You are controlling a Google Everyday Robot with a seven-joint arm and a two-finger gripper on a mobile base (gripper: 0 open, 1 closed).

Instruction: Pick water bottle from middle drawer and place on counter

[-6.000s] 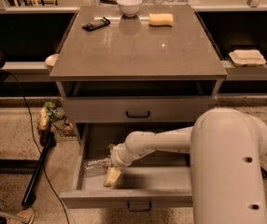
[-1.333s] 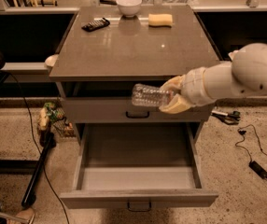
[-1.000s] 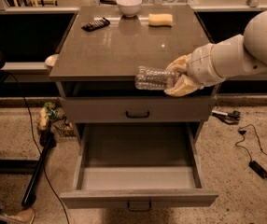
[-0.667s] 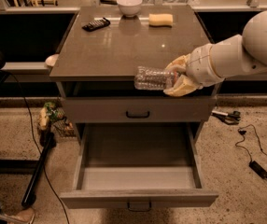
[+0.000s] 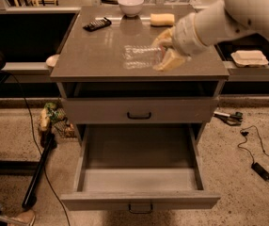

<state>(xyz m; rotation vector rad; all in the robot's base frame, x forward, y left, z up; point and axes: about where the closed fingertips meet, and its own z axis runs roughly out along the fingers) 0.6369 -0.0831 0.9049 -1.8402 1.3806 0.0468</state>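
The clear ribbed water bottle (image 5: 139,56) is sideways over the front half of the grey-brown counter (image 5: 92,51), its cap end held in my gripper (image 5: 165,53). The gripper's pale fingers (image 5: 168,61) are shut on the bottle; my arm reaches in from the upper right. I cannot tell whether the bottle rests on the slab or hangs just above it. Below, the middle drawer (image 5: 139,171) stands pulled open with a bare grey inside and a small dark handle on its front.
A white bowl (image 5: 130,5), a yellow sponge (image 5: 162,19) and a black remote (image 5: 97,24) lie at the counter's back. A shut drawer (image 5: 139,111) sits above the open one. A black pole (image 5: 38,168) and cables lie on the floor at either side.
The gripper took the bottle out of the open drawer, raised it past the counter's front edge and moved it back over the counter top. The drawer now holds nothing.
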